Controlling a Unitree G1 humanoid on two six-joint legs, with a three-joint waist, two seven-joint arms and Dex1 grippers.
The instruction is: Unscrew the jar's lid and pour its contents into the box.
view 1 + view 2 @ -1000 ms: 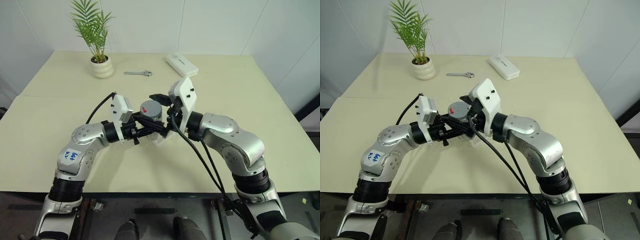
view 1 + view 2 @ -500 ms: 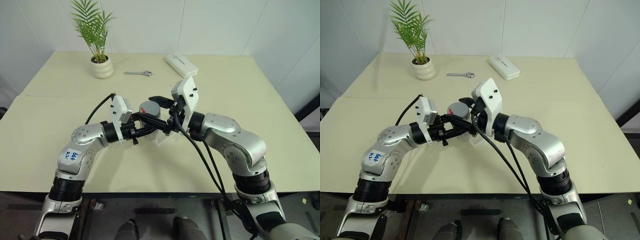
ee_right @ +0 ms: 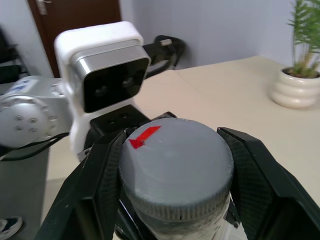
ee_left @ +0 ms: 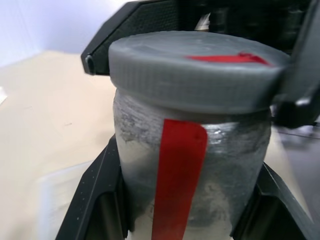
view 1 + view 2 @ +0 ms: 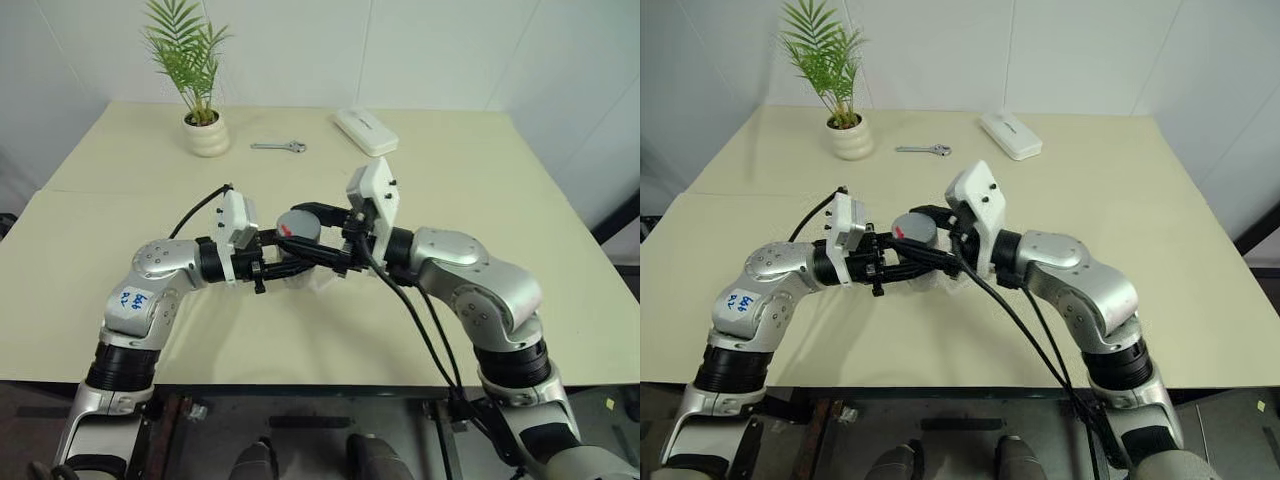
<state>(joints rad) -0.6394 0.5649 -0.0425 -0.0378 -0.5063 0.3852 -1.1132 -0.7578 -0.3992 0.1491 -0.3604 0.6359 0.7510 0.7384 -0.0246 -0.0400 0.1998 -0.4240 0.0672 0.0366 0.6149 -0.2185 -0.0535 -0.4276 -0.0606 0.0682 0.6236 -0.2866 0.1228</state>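
Observation:
The jar (image 4: 195,150), a silvery-grey cylinder with a red tape strip, is held upright above the table's middle. My left gripper (image 5: 300,254) is shut on its body, a black finger (image 4: 95,200) on each side. The grey lid (image 3: 175,165) with a red mark sits on the jar. My right gripper (image 5: 306,224) comes in from the opposite side and is shut on the lid, its fingers (image 3: 260,170) clamping the rim. The clear box (image 5: 322,285) lies on the table just below the jar. The contents are hidden inside the jar.
At the table's far side stand a white plant pot (image 5: 205,135), a small metal wrench (image 5: 280,147) and a white oblong case (image 5: 365,130). Both forearms and their cables cross the table's near middle.
My right gripper, open around the lid a second ago, has shut on it. Both wrists have turned so the grippers point more at each other; the jar stays in my left gripper.

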